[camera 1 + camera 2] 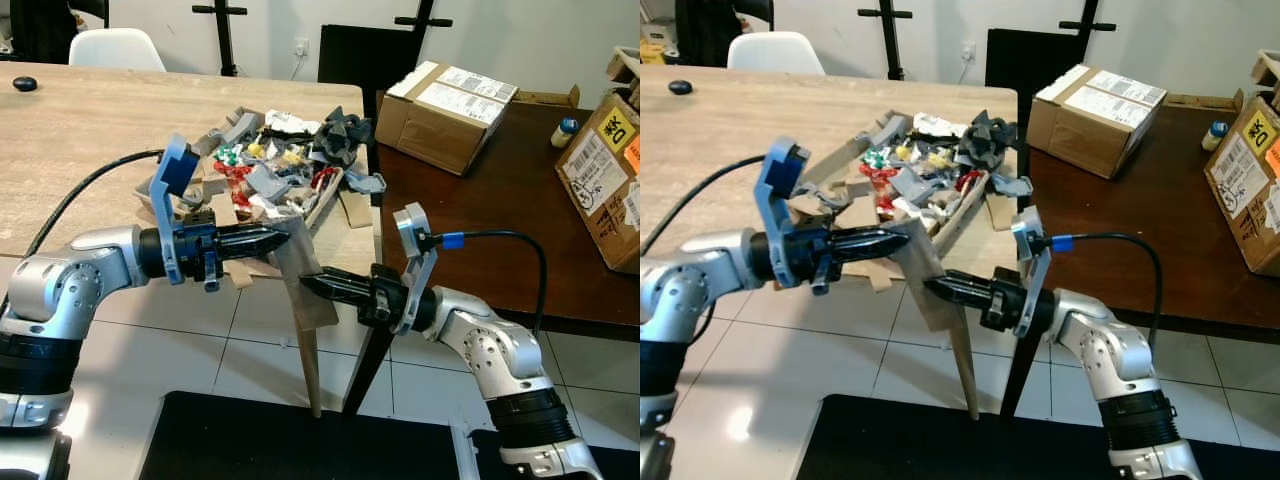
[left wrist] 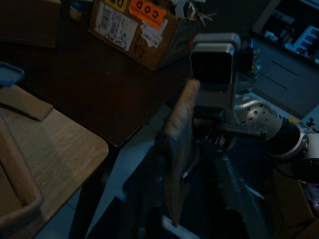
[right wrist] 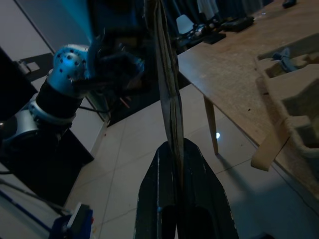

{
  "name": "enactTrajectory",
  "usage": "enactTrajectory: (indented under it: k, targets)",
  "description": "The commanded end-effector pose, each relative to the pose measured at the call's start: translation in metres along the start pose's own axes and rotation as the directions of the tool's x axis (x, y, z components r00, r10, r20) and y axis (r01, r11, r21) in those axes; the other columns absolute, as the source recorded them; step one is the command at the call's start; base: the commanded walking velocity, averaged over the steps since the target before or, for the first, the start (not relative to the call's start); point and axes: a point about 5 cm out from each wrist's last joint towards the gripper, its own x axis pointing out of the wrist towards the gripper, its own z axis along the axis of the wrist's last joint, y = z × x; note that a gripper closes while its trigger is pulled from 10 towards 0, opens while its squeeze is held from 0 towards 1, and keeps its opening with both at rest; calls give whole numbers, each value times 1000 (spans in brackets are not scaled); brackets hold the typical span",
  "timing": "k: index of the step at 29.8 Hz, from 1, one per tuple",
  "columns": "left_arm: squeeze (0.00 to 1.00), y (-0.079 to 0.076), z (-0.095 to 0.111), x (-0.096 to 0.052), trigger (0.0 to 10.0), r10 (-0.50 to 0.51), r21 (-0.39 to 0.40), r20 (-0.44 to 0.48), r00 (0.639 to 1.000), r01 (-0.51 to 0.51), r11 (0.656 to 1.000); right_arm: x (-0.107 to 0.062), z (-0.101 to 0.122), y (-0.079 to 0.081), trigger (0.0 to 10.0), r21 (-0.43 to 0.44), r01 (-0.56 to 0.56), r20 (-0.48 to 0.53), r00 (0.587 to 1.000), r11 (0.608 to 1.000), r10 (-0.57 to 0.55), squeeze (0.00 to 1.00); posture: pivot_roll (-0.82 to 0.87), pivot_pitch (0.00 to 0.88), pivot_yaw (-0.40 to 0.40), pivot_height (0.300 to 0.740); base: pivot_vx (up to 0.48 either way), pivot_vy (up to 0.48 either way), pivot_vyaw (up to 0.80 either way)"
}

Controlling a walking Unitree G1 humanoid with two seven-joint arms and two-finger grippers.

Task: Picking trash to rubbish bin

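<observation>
- A flat piece of cardboard [image 1: 303, 280] is held in the air in front of the near edge of the light wooden table [image 1: 80, 150], above the white tiled floor [image 1: 230, 350].
- The left gripper [image 1: 278, 240] is closed on the upper part of the cardboard piece, with its black fingers pointing toward the robot's right.
- The right gripper [image 1: 308, 284] is closed on the lower part of the same piece, coming from the opposite side; in the right wrist view the thin edge of the cardboard is seen pinched between the two black fingers [image 3: 199, 199].
- The cardboard piece stands almost upright, slightly tilted, and its top corner is near the table edge; whether it touches the table cannot be told.
- Just behind the cardboard, on the corner of the light table, a shallow cardboard tray [image 1: 330, 197] is placed, tilted a little toward the edge.
- The tray is filled with mixed trash [image 1: 285, 160]: grey and black pieces, white scraps, and small red, green and yellow items are seen in it.
- Loose cardboard strips [image 1: 352, 210] lie beside the tray at the table corner.
- On the dark brown table [image 1: 480, 230] at the right, a closed brown box [image 1: 445, 115] is standing, and a second box [image 1: 605, 180] with labels is seen at the right edge.
- A small black object [image 1: 24, 83] lies on the far left of the light table, and a white chair [image 1: 117, 48] stands behind it.
</observation>
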Motion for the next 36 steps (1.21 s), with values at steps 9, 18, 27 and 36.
enactTrajectory:
  k: [9,18,27,36]
  targets:
    - [1000,6,-5,0,10000,51,-2,1,999,-51,999,-9,3,-1,0,16,47,32,998,999,-48,0,82,86,-1,740,0,0,0]
    - [1000,16,-2,-26,10000,202,27,15,979,-203,979,-32,-6,-15,0,16,186,-12,982,982,-186,0,83,91,1,740,0,0,0]
    - [0,-15,-60,-18,10000,88,-131,-171,981,-112,985,-68,-55,-5,0,31,221,-349,916,975,-196,0,85,101,8,740,0,0,0]
    - [0,-27,-179,-18,10000,145,-166,-619,772,-309,936,-93,-132,-9,0,-133,272,-690,665,953,-286,0,91,107,9,740,0,0,0]
